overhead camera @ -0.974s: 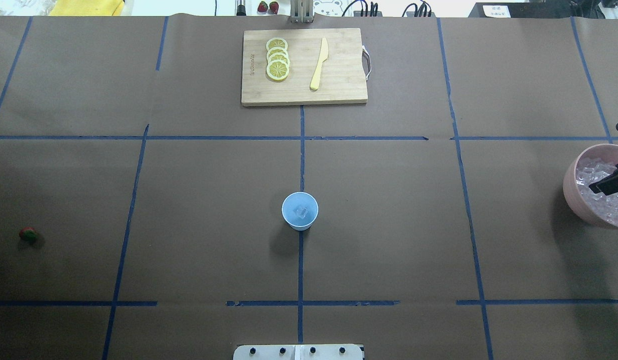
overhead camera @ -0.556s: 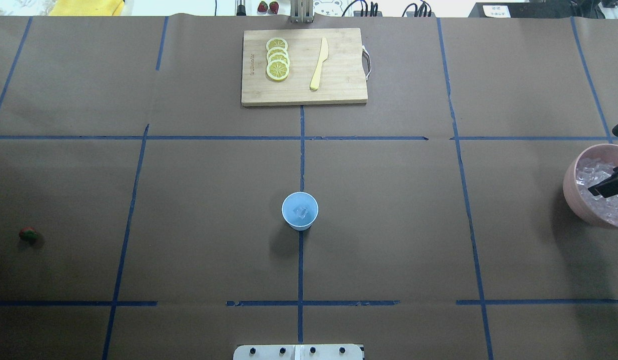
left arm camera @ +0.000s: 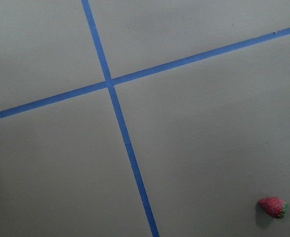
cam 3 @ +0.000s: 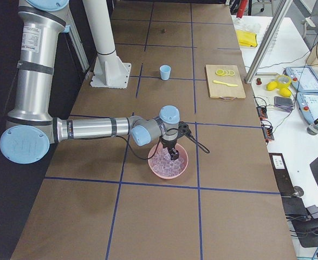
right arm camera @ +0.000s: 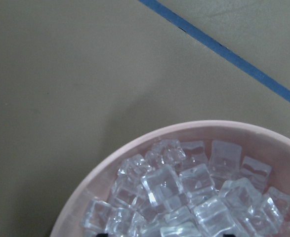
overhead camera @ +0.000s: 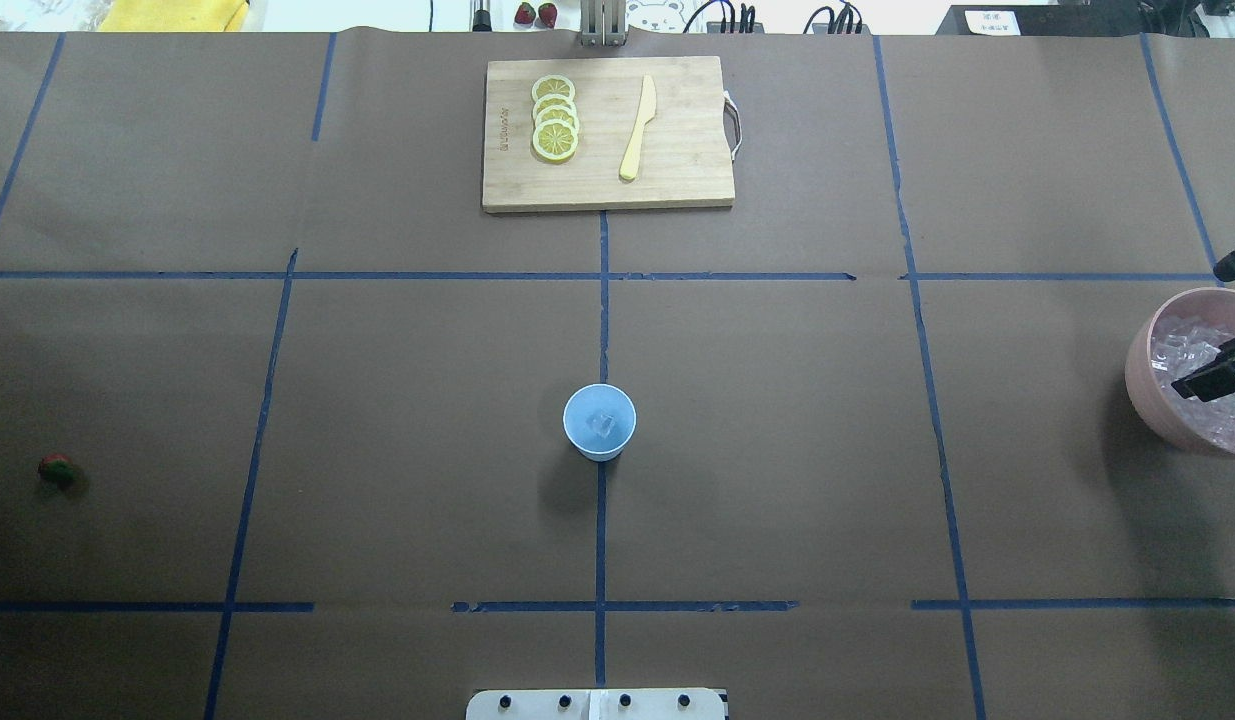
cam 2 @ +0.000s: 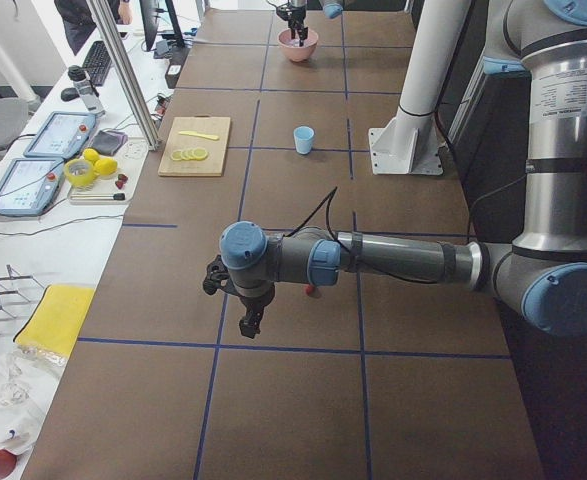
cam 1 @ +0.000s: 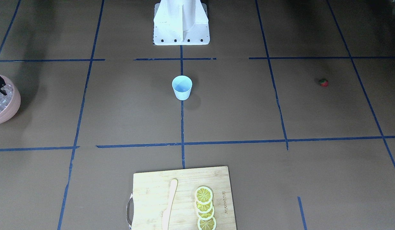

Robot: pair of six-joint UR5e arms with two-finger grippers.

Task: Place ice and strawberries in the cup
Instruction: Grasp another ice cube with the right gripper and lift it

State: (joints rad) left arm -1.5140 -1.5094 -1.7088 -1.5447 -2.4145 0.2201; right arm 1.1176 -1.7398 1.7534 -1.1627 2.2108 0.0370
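At the desk's (overhead camera: 777, 450) right edge, the right gripper (cam 3: 173, 155) is held with fingers (overhead camera: 1215, 374) spread over clear ice cubes (right arm camera: 184, 197) in a pink bowl (overhead camera: 1141, 372). The light-blue cup (overhead camera: 578, 406) is centred and the red strawberry (overhead camera: 56, 468) lies far left. The left gripper's (cam 2: 248, 322) fingers cannot be judged.

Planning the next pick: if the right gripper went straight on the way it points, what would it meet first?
The right gripper points down, so probably the ice heaped in the pink bowl; the gap is unclear.

Seen from overhead, the brown paper-covered worktop (overhead camera: 777, 450) carries a grid of blue tape lines (overhead camera: 427, 275). A small light-blue tapered cup (overhead camera: 599, 422) stands at its centre. A rectangular bamboo cutting board (overhead camera: 677, 150) lies at 12 o'clock, a round pink bowl (overhead camera: 1142, 390) at 3 o'clock and a tiny red strawberry (overhead camera: 56, 468) at 9 o'clock.
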